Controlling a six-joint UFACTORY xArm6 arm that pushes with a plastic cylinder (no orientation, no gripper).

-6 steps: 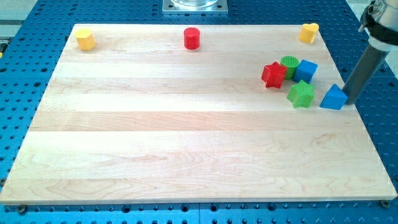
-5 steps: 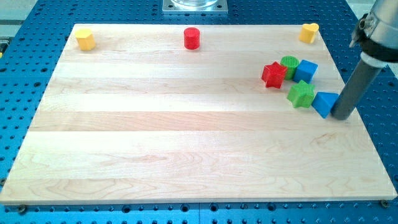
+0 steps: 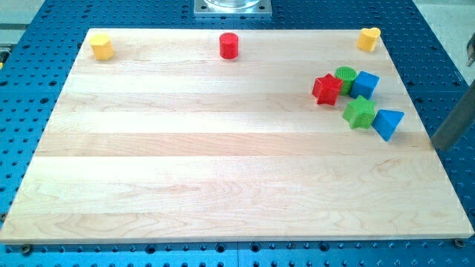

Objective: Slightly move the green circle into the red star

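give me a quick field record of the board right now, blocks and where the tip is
green circle: touching red star and blue cube
red star: view's left of green circle
blue cube: view's right of green circle
green star: below the cluster
blue triangle: beside green star
red cylinder: top centre
yellow blocks: top left, top right
my tip: view's right of blue triangle, apart

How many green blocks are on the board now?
2. The green circle sits at the view's right, between the red star and the blue cube; the green star lies just below. None seem hidden.
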